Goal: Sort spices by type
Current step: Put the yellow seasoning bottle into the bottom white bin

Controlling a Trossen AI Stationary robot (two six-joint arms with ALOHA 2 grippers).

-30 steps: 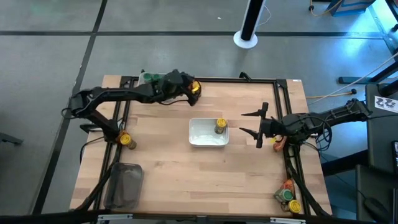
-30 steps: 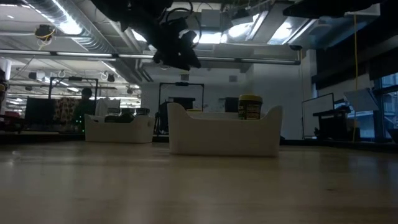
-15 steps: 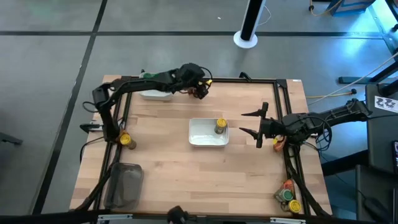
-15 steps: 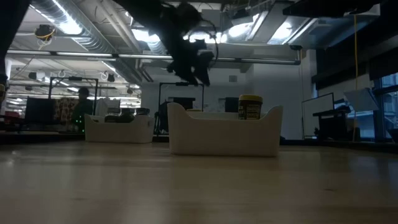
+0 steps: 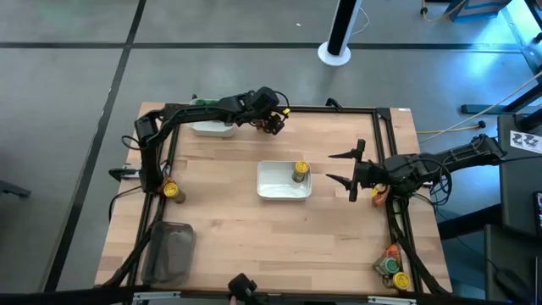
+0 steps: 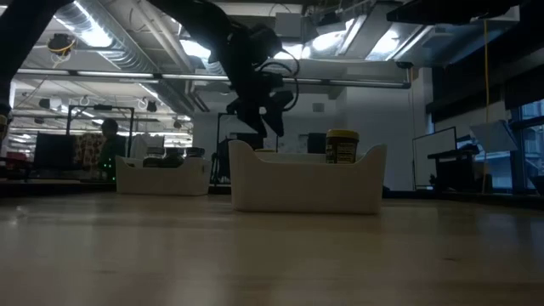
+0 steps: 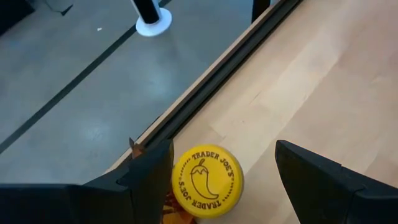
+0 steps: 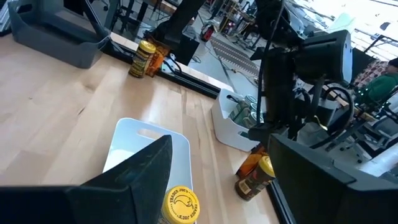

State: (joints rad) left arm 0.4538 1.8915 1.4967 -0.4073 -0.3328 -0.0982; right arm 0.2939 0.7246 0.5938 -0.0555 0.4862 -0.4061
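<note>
A yellow-lidded spice jar (image 7: pixel 207 182) stands on its base on the table by the far rail, with a red-orange packet (image 7: pixel 166 213) beside it. My left gripper (image 5: pixel 274 122) hangs open just above it, one finger on each side of the lid and the left one close to it. A second yellow-lidded jar (image 5: pixel 300 172) stands in the middle white tray (image 5: pixel 269 191). Green-lidded jars (image 8: pixel 239 115) fill the far-left white tray (image 5: pixel 213 130). My right gripper (image 5: pixel 340 168) waits open, right of the middle tray.
Another yellow-lidded jar (image 5: pixel 172 191) stands at the table's left edge. A clear grey tub (image 5: pixel 169 252) sits at the near left. Several spices (image 5: pixel 392 269) are clustered at the near right corner. A red-orange packet (image 5: pixel 378 195) lies under my right arm.
My left gripper has gone toward the table's right edge along the far rail, has sunk a little and has tipped further downward. It now stands over the yellow-lidded jar. Its fingers have stayed open.
</note>
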